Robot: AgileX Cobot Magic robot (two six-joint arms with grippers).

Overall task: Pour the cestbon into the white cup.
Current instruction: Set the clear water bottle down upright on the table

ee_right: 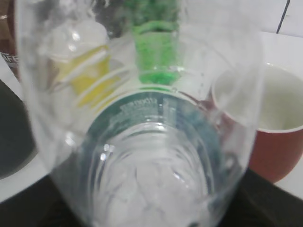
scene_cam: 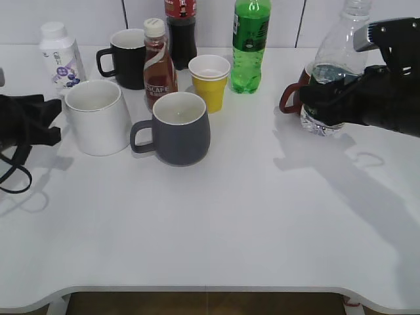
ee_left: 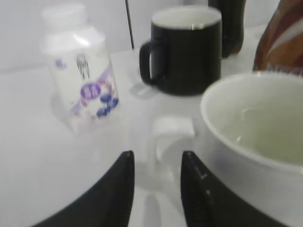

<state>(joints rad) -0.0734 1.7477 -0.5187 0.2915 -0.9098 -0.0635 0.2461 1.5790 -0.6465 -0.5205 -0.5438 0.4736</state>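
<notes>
Right claw [scene_cam: 328, 98] clamped on the cestbon [scene_cam: 335, 65], upright, far right of the white cup [scene_cam: 97, 117]. Left claw [ee_left: 156, 189] narrowly parted, empty, beside that cup's handle on the counter [scene_cam: 216, 223].

White table [scene_cam: 216, 223], white tiled wall [scene_cam: 98, 16] behind (dark seams), soft shadows

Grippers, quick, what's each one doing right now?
Left gripper: open, fingers empty, at the white cup's handle.
Right gripper: closed on the cestbon bottle, held upright.
</notes>
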